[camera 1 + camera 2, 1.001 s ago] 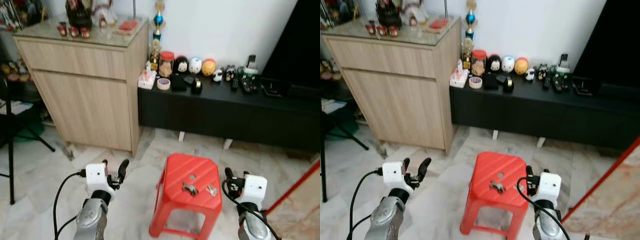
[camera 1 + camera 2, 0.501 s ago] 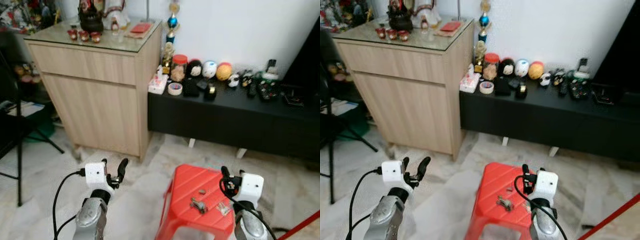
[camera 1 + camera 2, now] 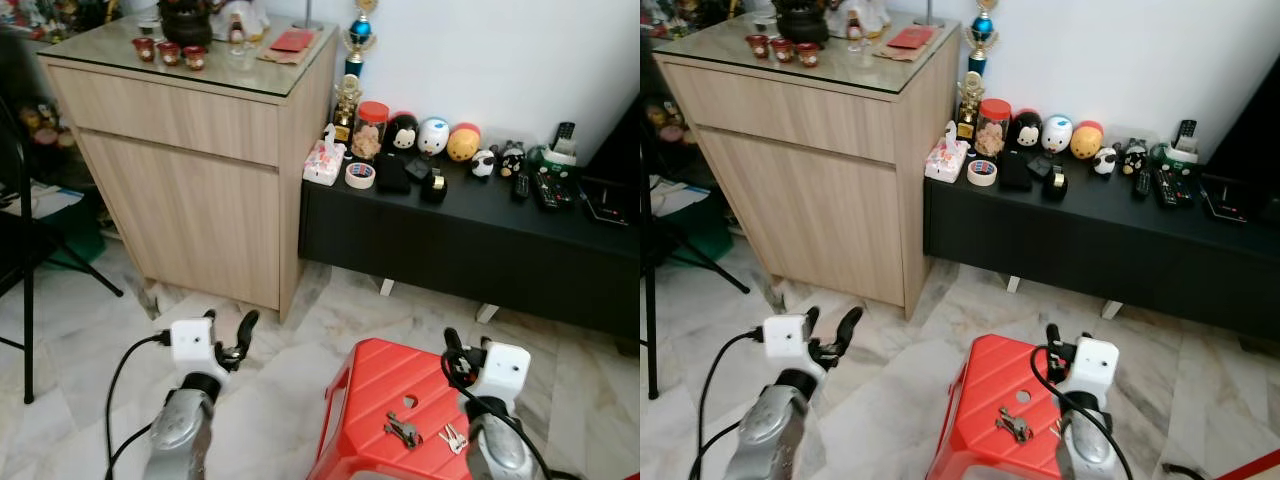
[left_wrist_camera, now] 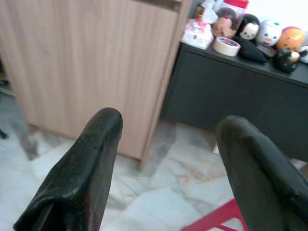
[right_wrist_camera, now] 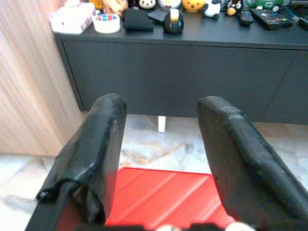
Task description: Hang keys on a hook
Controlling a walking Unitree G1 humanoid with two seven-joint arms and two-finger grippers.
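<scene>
Keys: two bunches lie on top of the red stool (image 3: 375, 395); a dark bunch (image 3: 402, 431) sits near the middle of the seat, and a silvery bunch (image 3: 452, 436) lies just beside it, toward the robot's right.
Right gripper (image 5: 161, 159): held over the far part of the stool, fingers spread apart with nothing between them; the head views show its white wrist block above the stool's right side, near the silvery keys.
Left gripper (image 4: 168, 159): raised over the marble floor (image 3: 270, 340) to the left of the stool, fingers wide apart and empty.
Wrist views: both look past the fingers to the black low cabinet (image 5: 192, 72); the right one takes in the stool's red edge, the left one a wooden cabinet (image 4: 86, 62).
Head views: the wooden cabinet's glass top carries small red cups (image 3: 166, 52); figurines and a tape roll (image 3: 360, 174) line the black cabinet.
</scene>
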